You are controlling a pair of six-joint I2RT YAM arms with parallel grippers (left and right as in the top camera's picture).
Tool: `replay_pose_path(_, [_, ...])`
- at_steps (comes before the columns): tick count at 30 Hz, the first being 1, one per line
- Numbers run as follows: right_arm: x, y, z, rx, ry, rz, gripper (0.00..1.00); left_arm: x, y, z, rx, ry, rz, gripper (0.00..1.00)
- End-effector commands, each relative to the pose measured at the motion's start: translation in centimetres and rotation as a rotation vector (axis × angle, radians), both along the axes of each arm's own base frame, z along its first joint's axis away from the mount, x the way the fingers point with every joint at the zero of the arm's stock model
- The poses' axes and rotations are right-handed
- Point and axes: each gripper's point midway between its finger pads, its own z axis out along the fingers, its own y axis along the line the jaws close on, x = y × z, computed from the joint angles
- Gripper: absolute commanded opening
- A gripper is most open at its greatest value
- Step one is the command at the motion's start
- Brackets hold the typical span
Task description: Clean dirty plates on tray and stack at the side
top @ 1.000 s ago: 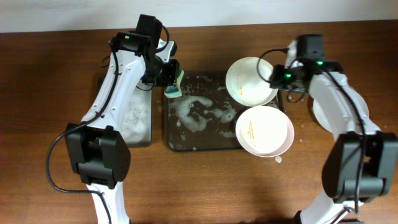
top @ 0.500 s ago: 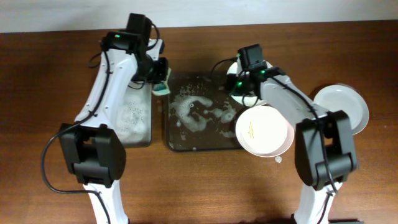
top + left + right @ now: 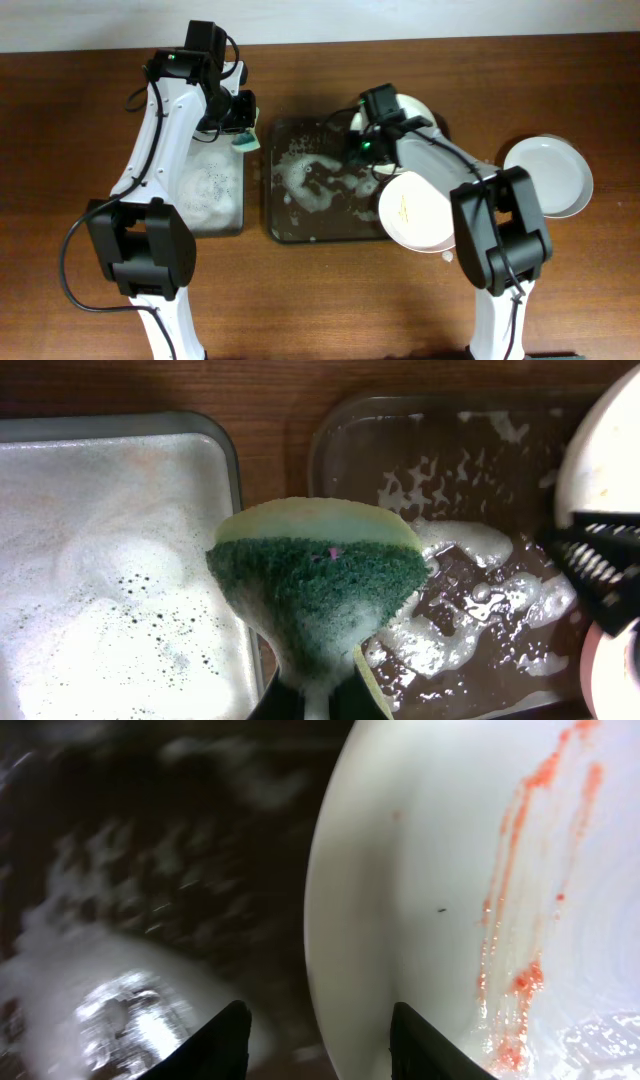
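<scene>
Two plates [image 3: 425, 212] on tray [image 3: 300, 228], third plate [image 3: 548, 177] right

Hidden parts
The right arm [image 3: 445, 165] covered most of the plate [image 3: 415, 106] at the tray's [image 3: 268, 205] far right corner. The left gripper hid the sponge partly.

I see the sponge [image 3: 315, 575] as pale yellow with a dark green scrub face (one tiny pink fleck on it). The plate [image 3: 470, 870] is white, streaked orange-red. The tray [image 3: 272, 222] looks dark brown, mottled with white foam.
</scene>
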Motion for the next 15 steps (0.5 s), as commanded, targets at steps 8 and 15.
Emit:
replay_pose_path(8, [-3.9,9.5,1.7,0.089,0.006,0.205,0.46,0.2,0.0,1.8,0.0,-0.047,-0.004,0.01])
replay_pose_path(15, [-1.1,5.0,9.5,0.046,0.004,0.092,0.46,0.2,0.0,1.8,0.0,-0.047,-0.004,0.01])
